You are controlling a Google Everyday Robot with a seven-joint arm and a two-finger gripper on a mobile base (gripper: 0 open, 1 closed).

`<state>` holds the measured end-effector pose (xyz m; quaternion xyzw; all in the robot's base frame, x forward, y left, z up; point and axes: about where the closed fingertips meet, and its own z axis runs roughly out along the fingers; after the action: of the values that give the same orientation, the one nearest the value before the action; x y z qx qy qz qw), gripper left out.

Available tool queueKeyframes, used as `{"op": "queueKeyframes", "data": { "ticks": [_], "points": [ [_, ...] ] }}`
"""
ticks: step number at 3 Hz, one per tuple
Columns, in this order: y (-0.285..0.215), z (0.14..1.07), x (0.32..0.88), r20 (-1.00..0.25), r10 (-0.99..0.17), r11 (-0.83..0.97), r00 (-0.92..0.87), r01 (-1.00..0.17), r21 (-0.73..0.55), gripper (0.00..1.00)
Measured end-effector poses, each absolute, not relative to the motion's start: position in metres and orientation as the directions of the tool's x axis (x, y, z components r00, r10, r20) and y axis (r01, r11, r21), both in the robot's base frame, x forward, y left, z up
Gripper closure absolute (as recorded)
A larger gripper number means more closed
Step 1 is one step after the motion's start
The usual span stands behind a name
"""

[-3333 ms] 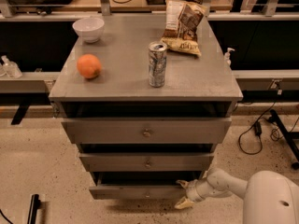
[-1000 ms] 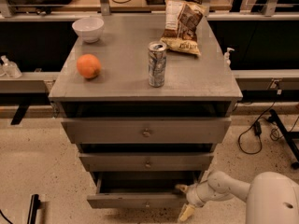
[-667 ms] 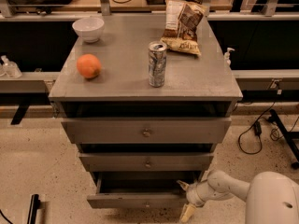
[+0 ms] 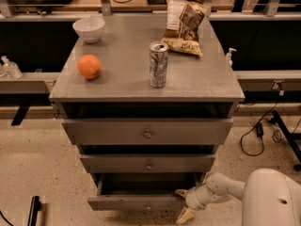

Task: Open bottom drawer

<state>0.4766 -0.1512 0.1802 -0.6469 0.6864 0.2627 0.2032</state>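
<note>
The bottom drawer (image 4: pixel 136 201) is the lowest and slimmest of three grey drawer fronts in the cabinet, with a small round knob at its middle. It stands pulled out, its dark inside showing behind the front. My gripper (image 4: pixel 182 204) sits at the drawer's right end, one fingertip (image 4: pixel 181 192) above the front's top edge and the other (image 4: pixel 184 216) below and in front of it. The white arm (image 4: pixel 225 187) reaches in from the lower right.
On the cabinet top (image 4: pixel 122 86) stand a white bowl (image 4: pixel 89 28), an orange (image 4: pixel 89 66), a soda can (image 4: pixel 158 64) and a chip bag (image 4: pixel 185 26). Middle drawer (image 4: pixel 148 164) and top drawer (image 4: pixel 148 132) sit above. Cables (image 4: pixel 256 131) lie on the floor at right.
The bottom drawer has slid further out toward me since the earliest frame, with my gripper moving out along with its right end. Over the last second little has shifted.
</note>
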Motion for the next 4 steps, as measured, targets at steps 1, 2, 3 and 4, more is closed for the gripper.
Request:
{"op": "queueKeyframes", "data": {
  "ticks": [1, 2, 3, 4],
  "points": [
    [-0.153, 0.181, 0.462, -0.598, -0.797, 0.015, -0.084, -0.993, 0.119, 0.33],
    [-0.153, 0.188, 0.447, -0.592, -0.803, -0.017, -0.067, -0.991, 0.134, 0.38],
    [-0.154, 0.188, 0.447, -0.592, -0.803, -0.017, -0.067, -0.991, 0.134, 0.45],
    [-0.154, 0.188, 0.447, -0.592, -0.803, -0.017, -0.067, -0.991, 0.134, 0.45]
  ]
}}
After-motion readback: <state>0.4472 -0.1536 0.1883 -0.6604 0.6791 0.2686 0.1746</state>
